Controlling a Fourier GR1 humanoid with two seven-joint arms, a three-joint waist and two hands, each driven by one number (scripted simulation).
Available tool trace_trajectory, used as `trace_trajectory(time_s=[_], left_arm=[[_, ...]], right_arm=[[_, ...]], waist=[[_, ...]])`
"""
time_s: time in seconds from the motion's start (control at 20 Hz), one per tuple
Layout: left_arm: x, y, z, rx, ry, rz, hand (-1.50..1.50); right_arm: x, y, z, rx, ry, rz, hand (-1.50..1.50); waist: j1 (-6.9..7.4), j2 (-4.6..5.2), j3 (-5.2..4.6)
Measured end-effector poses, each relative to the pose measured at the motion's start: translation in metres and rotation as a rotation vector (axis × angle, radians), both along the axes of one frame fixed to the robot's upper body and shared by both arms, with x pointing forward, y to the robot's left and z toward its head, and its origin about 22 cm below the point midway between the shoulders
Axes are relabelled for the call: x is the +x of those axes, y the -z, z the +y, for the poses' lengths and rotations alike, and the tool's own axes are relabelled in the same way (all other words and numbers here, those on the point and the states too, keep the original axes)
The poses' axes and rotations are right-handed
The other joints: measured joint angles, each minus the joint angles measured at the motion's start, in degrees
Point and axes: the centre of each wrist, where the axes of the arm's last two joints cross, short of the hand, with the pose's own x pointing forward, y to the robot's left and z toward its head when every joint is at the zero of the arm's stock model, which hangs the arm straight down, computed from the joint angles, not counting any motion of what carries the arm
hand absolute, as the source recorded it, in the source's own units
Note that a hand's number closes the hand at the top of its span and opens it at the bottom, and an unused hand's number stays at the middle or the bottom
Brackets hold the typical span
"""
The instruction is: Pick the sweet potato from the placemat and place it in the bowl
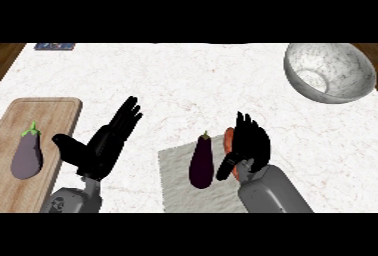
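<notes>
1. At the far left we see a wooden cutting board [44, 107] lying on the white marble counter [184, 80]. A pale purple eggplant [27, 152] with a green stem lies on the board, stem pointing away from the robot.
2. Near the counter's far left edge we note a small dark blue object [55, 47]; we cannot tell what it is.
3. The left hand [100, 145] shows just right of the board, fingers straight and spread, thumb out toward the board. It is wide open, holds nothing and touches nothing that we can see.
4. Centre right, a pale grey placemat [177, 180] lies on the counter. A dark purple eggplant [201, 161] lies on it, stem away from the robot.
5. The sweet potato [229, 137] lies on the placemat just right of the dark eggplant. We see only an orange strip of it; the rest is hidden by the right hand.
6. The right hand [251, 145] sits over the sweet potato, fingers covering it and thumb bent toward its left side. We cannot tell whether the fingers have closed on it.
7. At the far right, well apart from the placemat, a speckled white bowl [347, 75] stands on the counter.
</notes>
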Motion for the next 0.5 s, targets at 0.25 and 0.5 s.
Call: trace_trajectory(time_s=[0.25,0.5], left_arm=[[-0.005,0.006,-0.007,-0.004,0.002,0.001,0.0],[-0.006,-0.001,-0.001,0.005,0.005,-0.005,0.0]], right_arm=[[-0.001,0.014,-0.007,-0.013,0.023,0.009,-1.5],[0.001,0.022,-0.007,-0.015,0.007,0.001,1.5]], waist=[[0.02,0.02,0.01],[0.16,-0.03,-0.01]])
